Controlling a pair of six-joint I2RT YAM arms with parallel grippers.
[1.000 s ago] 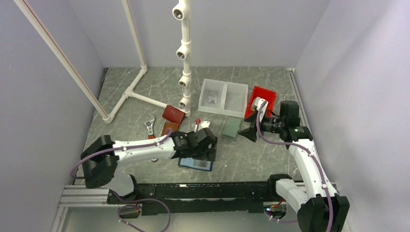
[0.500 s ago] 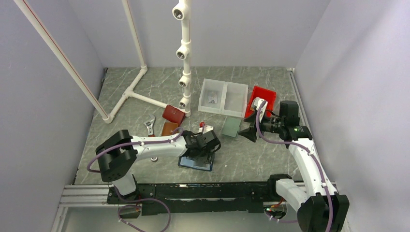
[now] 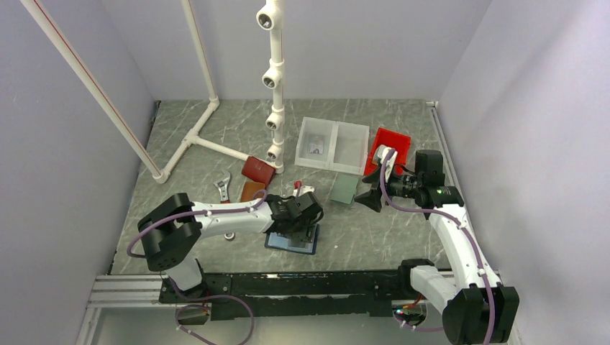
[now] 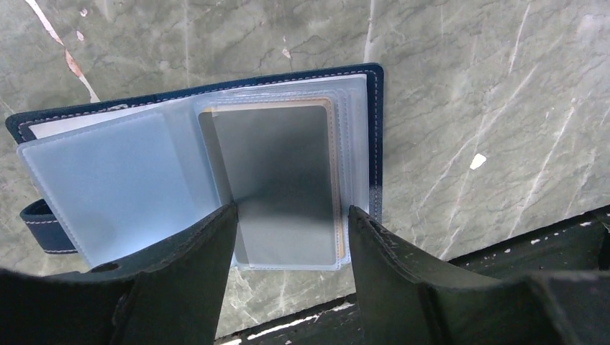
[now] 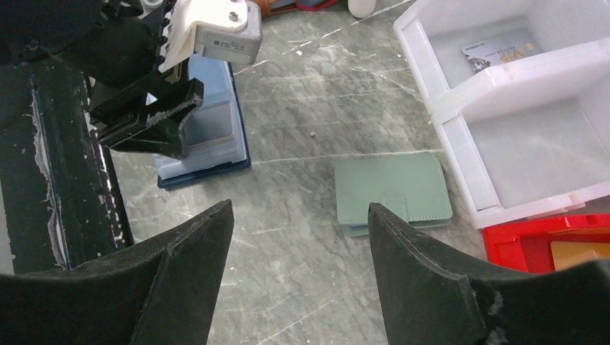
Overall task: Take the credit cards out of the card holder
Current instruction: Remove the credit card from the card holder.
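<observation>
The left gripper (image 4: 291, 212) stands half spread astride the thin tan credit card (image 4: 277, 158) sleeved in the open navy folding card holder (image 4: 375, 144); right of it, the right gripper (image 5: 300, 208) gapes empty.

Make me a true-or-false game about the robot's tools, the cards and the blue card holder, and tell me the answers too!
1. The card holder lies open on the table. True.
2. The right tool is holding the grey-green wallet. False: that tool is open and empty, and the wallet lies flat on the table.
3. A picture card lies in the white bin. True.
4. The red bin has nothing in it. False: an orange-tan card lies inside.
5. The left tool is up beside the white bin. False: it is over the card holder.
</observation>
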